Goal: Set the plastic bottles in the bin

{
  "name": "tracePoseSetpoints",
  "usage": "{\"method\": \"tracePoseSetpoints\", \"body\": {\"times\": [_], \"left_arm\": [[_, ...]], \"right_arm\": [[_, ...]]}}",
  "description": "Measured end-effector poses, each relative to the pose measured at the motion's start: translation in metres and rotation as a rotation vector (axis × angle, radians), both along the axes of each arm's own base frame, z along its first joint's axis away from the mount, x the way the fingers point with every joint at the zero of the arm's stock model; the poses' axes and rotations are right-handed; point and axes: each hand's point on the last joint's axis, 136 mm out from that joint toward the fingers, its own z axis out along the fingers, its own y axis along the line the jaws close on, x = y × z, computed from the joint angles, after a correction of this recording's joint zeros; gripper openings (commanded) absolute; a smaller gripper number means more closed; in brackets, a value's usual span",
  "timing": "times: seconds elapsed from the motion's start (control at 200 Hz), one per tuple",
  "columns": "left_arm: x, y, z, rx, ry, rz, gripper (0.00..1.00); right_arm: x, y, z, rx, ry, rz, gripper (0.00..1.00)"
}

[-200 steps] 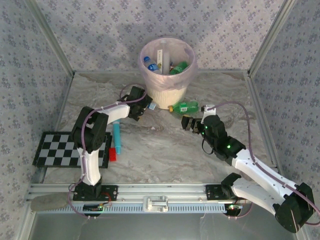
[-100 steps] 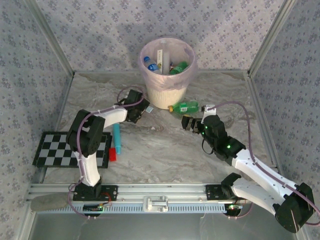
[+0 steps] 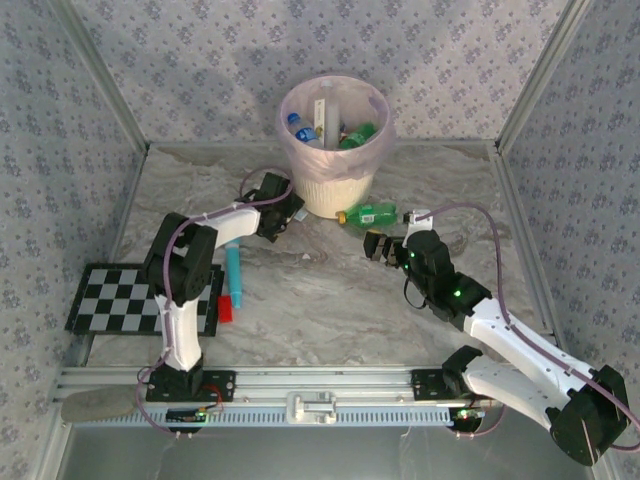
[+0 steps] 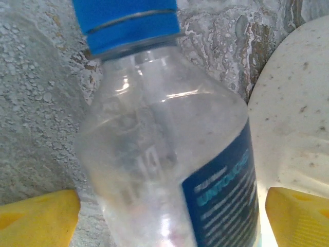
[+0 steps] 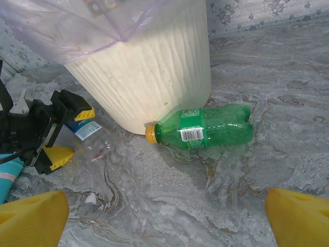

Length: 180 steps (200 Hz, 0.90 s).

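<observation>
A clear plastic bottle [image 4: 164,154] with a blue cap and blue label lies on the table against the foot of the bin [image 4: 298,118]. My left gripper [image 4: 172,221] stands open around it, one yellow fingertip [image 4: 36,218] on each side, with slim gaps showing. From above, the left gripper [image 3: 288,214] sits at the bin's [image 3: 335,185] lower left. A green bottle [image 3: 368,213] with a yellow cap lies at the bin's base. My right gripper [image 3: 383,247] hovers open just in front of the green bottle [image 5: 205,126]. Several bottles [image 3: 355,135] lie inside the bin.
A teal stick with a separate red object by its lower end lies left of centre beside a checkerboard [image 3: 120,298]. The bin's pink liner [image 5: 61,25] hangs over the rim. Patterned walls close in the table on three sides.
The left gripper drew back a little from the bin, then returned to the clear bottle. The right arm and the green bottle have not moved.
</observation>
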Motion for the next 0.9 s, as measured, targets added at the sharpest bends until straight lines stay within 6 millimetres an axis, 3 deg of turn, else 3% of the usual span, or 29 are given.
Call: {"method": "tracePoseSetpoints", "body": {"times": [0.235, 0.6, 0.775, 0.9], "left_arm": [[-0.005, 0.006, -0.007, 0.01, 0.017, 0.022, 0.71], [-0.002, 0.003, 0.0, -0.007, -0.027, 0.024, 0.53], [-0.006, 0.01, 0.013, 0.032, -0.061, 0.005, 0.5], [-0.006, 0.017, 0.042, 0.064, -0.132, -0.012, 0.49]], "right_arm": [[0.0, 0.0, 0.0, 0.001, 0.0, -0.001, 1.0], [-0.004, -0.002, 0.003, 0.007, -0.005, -0.005, 1.0], [-0.004, -0.003, 0.004, 0.008, -0.007, -0.008, 1.0], [-0.004, -0.003, 0.003, 0.008, -0.007, -0.008, 1.0]]}}
